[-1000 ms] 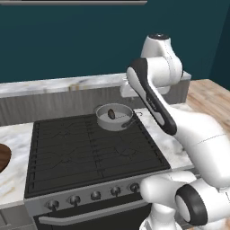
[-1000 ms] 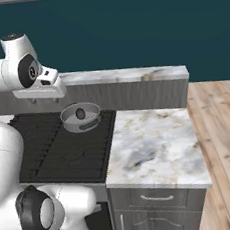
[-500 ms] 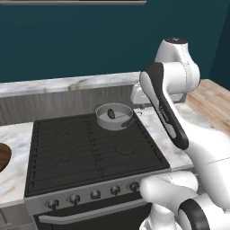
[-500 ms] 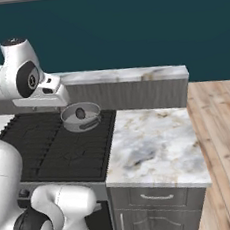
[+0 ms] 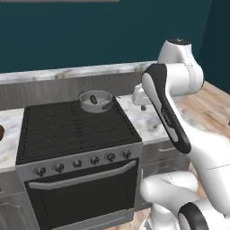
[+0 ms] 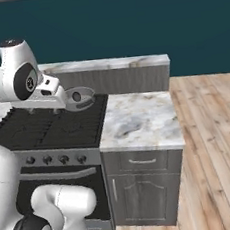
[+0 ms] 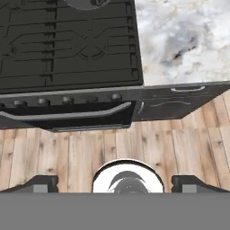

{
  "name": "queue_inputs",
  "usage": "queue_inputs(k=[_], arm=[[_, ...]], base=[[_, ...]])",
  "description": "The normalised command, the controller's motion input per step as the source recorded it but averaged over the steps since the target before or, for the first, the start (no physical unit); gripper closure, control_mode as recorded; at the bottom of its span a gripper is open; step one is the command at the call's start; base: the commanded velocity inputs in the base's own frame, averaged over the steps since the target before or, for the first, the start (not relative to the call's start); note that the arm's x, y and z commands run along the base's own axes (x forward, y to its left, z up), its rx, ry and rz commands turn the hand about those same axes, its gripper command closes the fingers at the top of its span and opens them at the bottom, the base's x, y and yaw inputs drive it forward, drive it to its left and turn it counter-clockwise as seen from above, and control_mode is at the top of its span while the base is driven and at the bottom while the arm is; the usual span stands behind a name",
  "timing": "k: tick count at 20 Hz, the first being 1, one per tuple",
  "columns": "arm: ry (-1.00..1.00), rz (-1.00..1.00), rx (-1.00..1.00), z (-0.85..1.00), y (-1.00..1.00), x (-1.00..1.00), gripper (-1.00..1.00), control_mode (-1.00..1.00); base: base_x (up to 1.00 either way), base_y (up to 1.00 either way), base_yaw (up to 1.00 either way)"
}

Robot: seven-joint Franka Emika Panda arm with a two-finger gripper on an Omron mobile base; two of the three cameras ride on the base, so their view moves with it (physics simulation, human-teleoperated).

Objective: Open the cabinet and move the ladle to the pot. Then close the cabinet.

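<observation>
Fingers [image 7: 42,182] spread wide and holding nothing, the robot's gripper [image 7: 117,183] hangs above the wooden floor [image 7: 112,148] in front of the oven door [image 7: 67,117], looking down over a black stove [image 5: 74,128] and the marble surface [image 6: 137,119] to its right. At the far right corner of the stove sits the round grey pot [image 5: 95,100], and inside it lies a small dark oval object [image 5: 93,99], most likely the bowl of the ladle, though it is too small to say for certain. If so, the move to the pot looks done and what remains is to shut the cabinet. A ladle of this sort would probably be light, stiff and smooth, prone to swivel if pinched at the bowl, so the slim handle near its middle is the better place to grip. The pot is probably heavier and rigid, with a thin rim that offers little purchase. A cabinet door would swing stiffly on its hinges and is best pushed flat or taken by its bar handle. Counted: one pot, one dark object inside it, one stove with a single row of knobs [image 5: 85,161], one oven handle [image 5: 83,176], and one drawer [image 6: 142,160] under the surface.
</observation>
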Motion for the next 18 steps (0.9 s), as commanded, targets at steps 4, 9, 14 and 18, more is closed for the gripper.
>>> queue_inputs(k=[4, 9, 14, 18], arm=[[0.0, 0.0, 0.0, 0.0, 0.0, 0.0, -1.0, 1.0], [0.0, 0.0, 0.0, 0.0, 0.0, 0.0, -1.0, 1.0], [0.0, 0.0, 0.0, 0.0, 0.0, 0.0, -1.0, 1.0], [0.0, 0.0, 0.0, 0.0, 0.0, 0.0, -1.0, 1.0]], base=[[0.0, 0.0, -0.78], [0.0, 0.0, -0.93], [-0.01, -0.06, -0.93], [0.0, -0.09, -0.91]])
